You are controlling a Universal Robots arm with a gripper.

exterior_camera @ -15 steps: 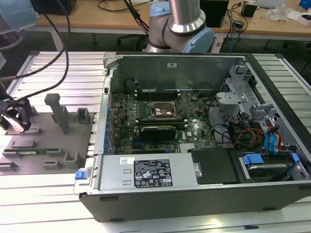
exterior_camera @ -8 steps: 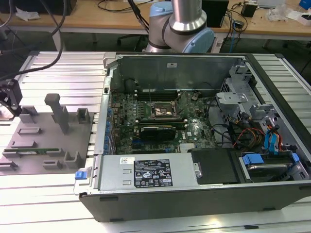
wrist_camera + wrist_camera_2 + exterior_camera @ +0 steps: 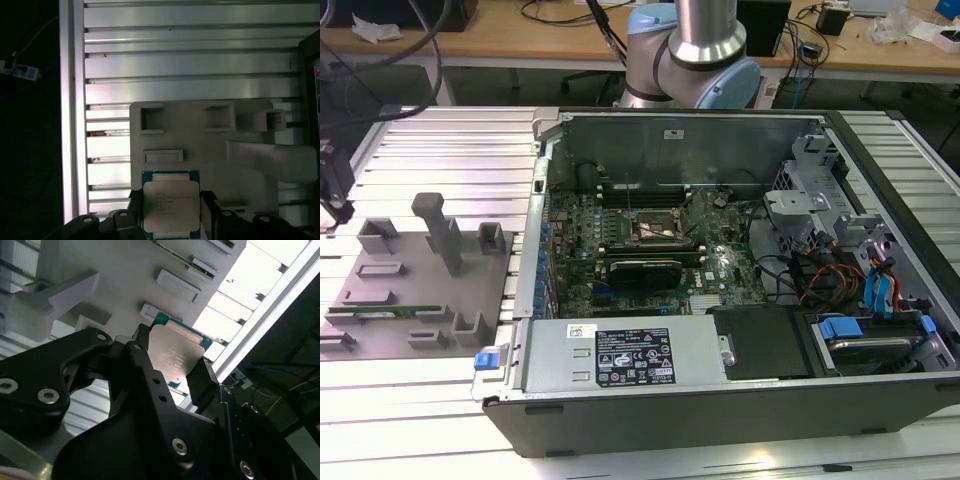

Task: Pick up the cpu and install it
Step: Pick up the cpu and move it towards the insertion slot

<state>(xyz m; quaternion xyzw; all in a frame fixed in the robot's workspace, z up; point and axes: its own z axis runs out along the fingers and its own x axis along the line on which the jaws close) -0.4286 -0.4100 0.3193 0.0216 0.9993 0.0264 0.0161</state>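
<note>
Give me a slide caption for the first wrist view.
Gripper shut on the cpu above the grey tray on the slatted metal table.

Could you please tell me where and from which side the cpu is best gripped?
Take two opposite side edges, coming straight down over the flat silver top. The cpu is thin and square, and the gripper clamps it that way, a finger on each edge.

Pincer (image 3: 174,365) tight on the cpu (image 3: 171,205)
</note>
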